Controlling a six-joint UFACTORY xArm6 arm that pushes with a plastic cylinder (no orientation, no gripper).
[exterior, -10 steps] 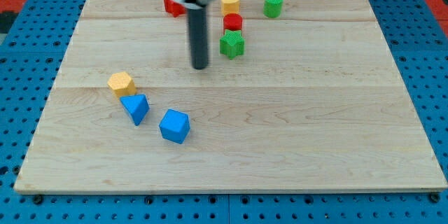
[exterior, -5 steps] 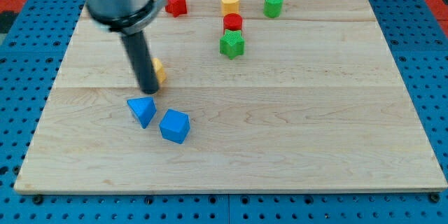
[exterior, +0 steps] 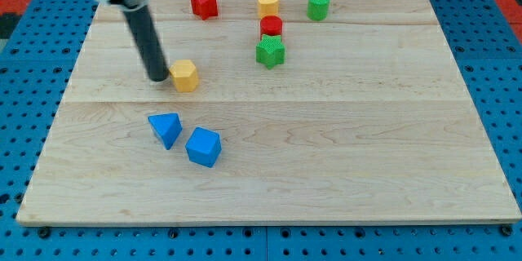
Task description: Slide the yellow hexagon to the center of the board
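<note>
The yellow hexagon [exterior: 185,75] lies on the wooden board [exterior: 326,155], left of the middle. My tip [exterior: 157,77] stands just to the view's left of the hexagon, close to or touching its left side. A blue triangular block [exterior: 165,129] and a blue cube [exterior: 203,147] lie below the hexagon, toward the view's bottom.
Near the view's top stand a red star [exterior: 204,3], a yellow heart [exterior: 267,3], a green cylinder [exterior: 318,5], a red cylinder [exterior: 272,26] and a green star-like block [exterior: 270,51]. Blue pegboard surrounds the board.
My tip swept from the board's middle to the left and came round to the yellow hexagon's left side. The hexagon moved right and up, away from the blue triangular block.
</note>
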